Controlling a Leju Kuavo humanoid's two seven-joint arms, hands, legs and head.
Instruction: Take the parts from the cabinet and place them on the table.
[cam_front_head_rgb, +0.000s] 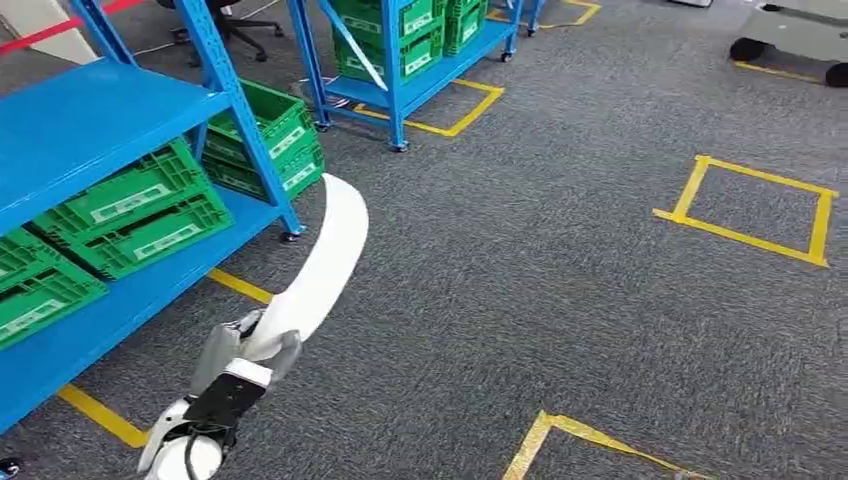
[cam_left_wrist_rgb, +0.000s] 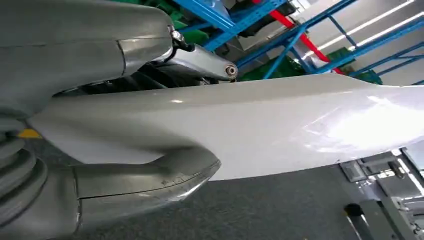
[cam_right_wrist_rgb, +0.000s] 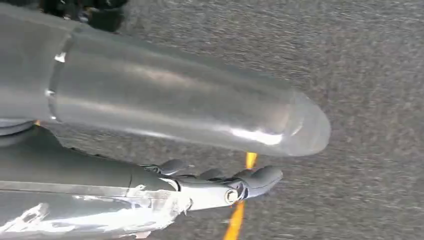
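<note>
Already the left robot hand (cam_front_head_rgb: 243, 352) has a part: a long, curved white part (cam_front_head_rgb: 322, 262) that rises from the lower left of the head view toward the middle of the frame. In the left wrist view the same white part (cam_left_wrist_rgb: 260, 125) runs across the frame, clamped between the thick grey thumb (cam_left_wrist_rgb: 150, 182) on one side and the darker fingers (cam_left_wrist_rgb: 200, 62) on the other, so the grip looks firm.

The right robot hand (cam_right_wrist_rgb: 220, 185) hangs over the grey carpet (cam_front_head_rgb: 560, 280) with nothing in it; its fingers look loosely curled rather than spread, though how far closed they are I cannot tell.

The blue cabinet (cam_front_head_rgb: 90, 130) with its green crates (cam_front_head_rgb: 140, 215) sits at the upper left of the head view, just beside the carried part, and a second blue rack (cam_front_head_rgb: 400, 60) stands at the top centre. Yellow floor markings (cam_front_head_rgb: 755, 205) lie at the right.

As a judgement, the pick-up is done for this part, while the carry to the table and the set-down are left. Whether more parts wait in the cabinet cannot be told.
</note>
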